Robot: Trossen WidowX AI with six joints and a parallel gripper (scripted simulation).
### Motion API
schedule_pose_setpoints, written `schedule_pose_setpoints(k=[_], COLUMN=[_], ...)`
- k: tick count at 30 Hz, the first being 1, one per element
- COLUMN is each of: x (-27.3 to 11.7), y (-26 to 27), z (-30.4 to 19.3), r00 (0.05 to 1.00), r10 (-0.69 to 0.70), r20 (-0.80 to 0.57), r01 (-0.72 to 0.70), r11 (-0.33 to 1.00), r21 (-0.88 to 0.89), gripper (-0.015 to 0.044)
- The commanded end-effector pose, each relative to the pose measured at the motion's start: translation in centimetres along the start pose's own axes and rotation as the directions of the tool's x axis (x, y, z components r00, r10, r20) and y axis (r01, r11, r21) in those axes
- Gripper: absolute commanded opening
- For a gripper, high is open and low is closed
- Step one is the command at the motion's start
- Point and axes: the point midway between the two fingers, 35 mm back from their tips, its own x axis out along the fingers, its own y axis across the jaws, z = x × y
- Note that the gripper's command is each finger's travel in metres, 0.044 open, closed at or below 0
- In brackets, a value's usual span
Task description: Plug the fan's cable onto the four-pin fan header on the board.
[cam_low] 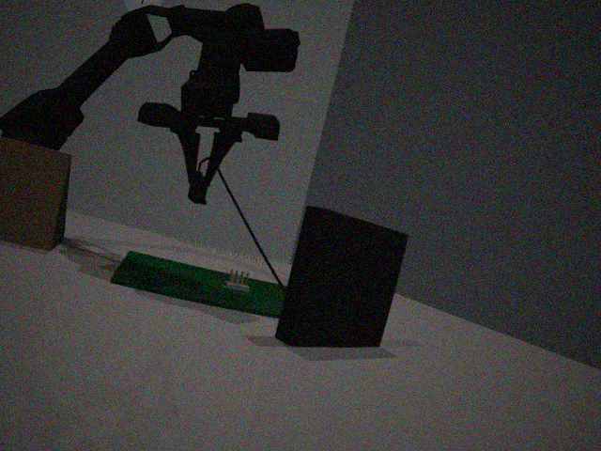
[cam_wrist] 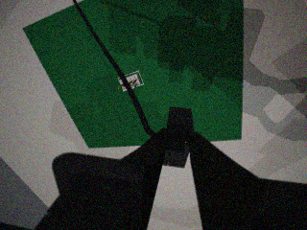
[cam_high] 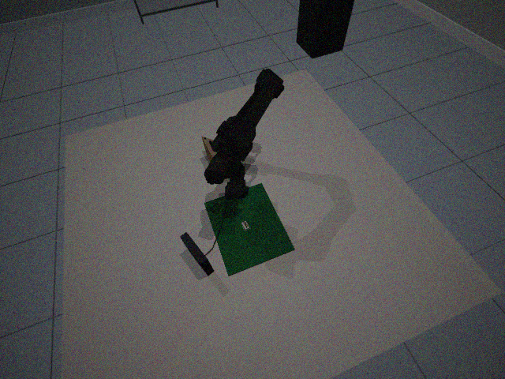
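My gripper (cam_low: 197, 186) (cam_wrist: 178, 135) is shut on the black plug of the fan's cable and holds it high above the green board (cam_high: 260, 245) (cam_low: 164, 279) (cam_wrist: 58, 53). The plug (cam_wrist: 180, 121) sticks out past the fingertips in the wrist view. The white four-pin header (cam_high: 245, 225) (cam_low: 238, 286) (cam_wrist: 129, 80) stands on the board with its pins up and bare; in the wrist view it lies up and left of the plug. The cable (cam_low: 247, 224) (cam_wrist: 103, 50) runs from the plug to the fan and crosses over the header in the wrist view.
The black fan (cam_high: 196, 253) (cam_low: 342, 281) stands upright beside the board. A brown block (cam_low: 34, 194) (cam_high: 207, 148) is near the arm's base. The pale table top (cam_high: 122, 326) carries the board and the fan. A dark box shape (cam_high: 323, 26) is beyond the table.
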Motion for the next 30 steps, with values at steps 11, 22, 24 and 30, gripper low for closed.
schedule_pose_setpoints(k=[11,22,24,30], x=[0.0,0.1,0.1,0.1], y=[1.0,1.8,1.9,1.9], z=[0.3,0.6,0.6,0.6], r00=[0.997,0.991,0.989,0.989], r10=[-0.047,-0.080,-0.085,-0.087], r20=[0.062,0.110,0.118,0.121], r01=[0.070,0.135,0.145,0.149], r11=[0.888,0.654,0.604,0.586], r21=[-0.454,-0.745,-0.783,-0.797], gripper=[0.0000,0.0000,0.0000,0.0000])
